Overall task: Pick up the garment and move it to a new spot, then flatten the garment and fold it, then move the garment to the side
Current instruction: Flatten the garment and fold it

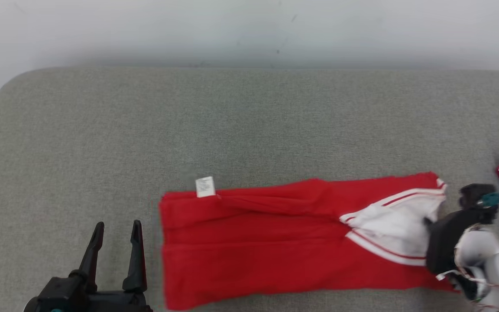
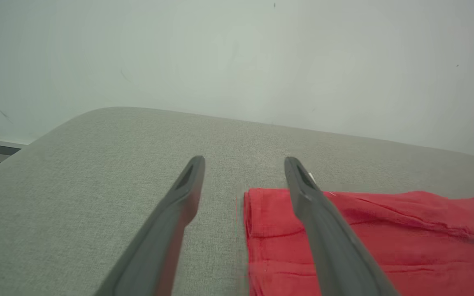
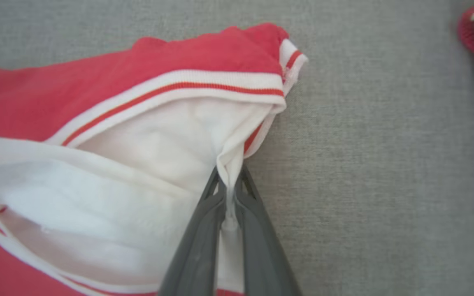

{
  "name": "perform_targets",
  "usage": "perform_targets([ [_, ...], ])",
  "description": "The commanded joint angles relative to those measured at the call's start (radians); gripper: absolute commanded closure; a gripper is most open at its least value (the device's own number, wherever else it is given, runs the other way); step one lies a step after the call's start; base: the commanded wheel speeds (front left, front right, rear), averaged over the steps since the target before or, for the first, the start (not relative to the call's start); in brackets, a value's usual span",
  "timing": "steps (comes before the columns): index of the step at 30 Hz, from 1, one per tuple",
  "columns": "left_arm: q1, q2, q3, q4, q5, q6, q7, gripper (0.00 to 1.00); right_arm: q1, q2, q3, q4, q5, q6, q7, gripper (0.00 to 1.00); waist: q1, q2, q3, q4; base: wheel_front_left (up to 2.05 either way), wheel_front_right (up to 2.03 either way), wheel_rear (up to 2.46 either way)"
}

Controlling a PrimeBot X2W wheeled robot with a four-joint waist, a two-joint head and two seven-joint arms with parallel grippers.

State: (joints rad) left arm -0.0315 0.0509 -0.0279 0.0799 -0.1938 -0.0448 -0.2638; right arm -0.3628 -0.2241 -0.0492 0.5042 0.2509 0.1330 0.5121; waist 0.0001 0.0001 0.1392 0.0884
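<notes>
Pinches the white trim (image 3: 228, 162) of the red garment (image 1: 275, 247) at 4 o'clock in the clamped right gripper (image 3: 229, 181), left gripper (image 1: 118, 223) wide and empty at 8 o'clock, cloth flat at 5 o'clock on the grey surface (image 1: 249, 130), likely soft, light, droopy, best held by that ribbed band.

Two long tapered black fingers (image 1: 136, 255) form the left pincer (image 1: 118, 224), and the glossy silver-grey right forearm (image 1: 492, 260) bears thin white cables (image 1: 448, 274) and a teal plug (image 1: 494, 198).

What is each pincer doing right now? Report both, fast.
Left pincer: open, holding nothing.
Right pincer: closed on the white neckline edge of the red garment.
</notes>
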Motion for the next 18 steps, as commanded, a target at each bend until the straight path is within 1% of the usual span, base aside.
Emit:
perform_targets([
  [1, 0.008, -0.001, 0.002, -0.006, -0.007, -0.001, 0.000, 0.00, 0.012, -0.025, -0.016, -0.025, -0.013, -0.004, -0.007, 1.00, -0.0001, -0.0001, -0.008, -0.009, 0.00, 0.00, 0.00],
  [6, 0.023, -0.001, 0.008, -0.014, -0.012, 0.002, 0.000, 0.00, 0.044, -0.068, -0.080, -0.159, -0.053, -0.004, 0.018, 1.00, -0.0001, -0.0001, -0.027, -0.036, 0.00, 0.00, 0.00],
  [11, 0.041, 0.000, 0.004, -0.016, -0.017, 0.003, 0.000, 0.00, 0.101, -0.095, -0.157, -0.305, -0.095, -0.004, 0.085, 1.00, -0.0001, -0.0001, -0.047, -0.060, 0.00, 0.00, 0.00],
  [15, 0.045, 0.000, -0.001, -0.015, -0.015, 0.002, 0.000, 0.00, 0.147, -0.106, -0.207, -0.400, -0.133, -0.004, 0.135, 1.00, -0.0001, -0.0001, -0.060, -0.073, 0.00, 0.00, 0.00],
  [18, 0.050, 0.000, -0.004, -0.014, -0.013, 0.001, 0.000, 0.00, 0.174, -0.110, -0.219, -0.456, -0.158, -0.004, 0.165, 1.00, -0.0001, -0.0001, -0.067, -0.078, 0.00, 0.00, 0.00],
])
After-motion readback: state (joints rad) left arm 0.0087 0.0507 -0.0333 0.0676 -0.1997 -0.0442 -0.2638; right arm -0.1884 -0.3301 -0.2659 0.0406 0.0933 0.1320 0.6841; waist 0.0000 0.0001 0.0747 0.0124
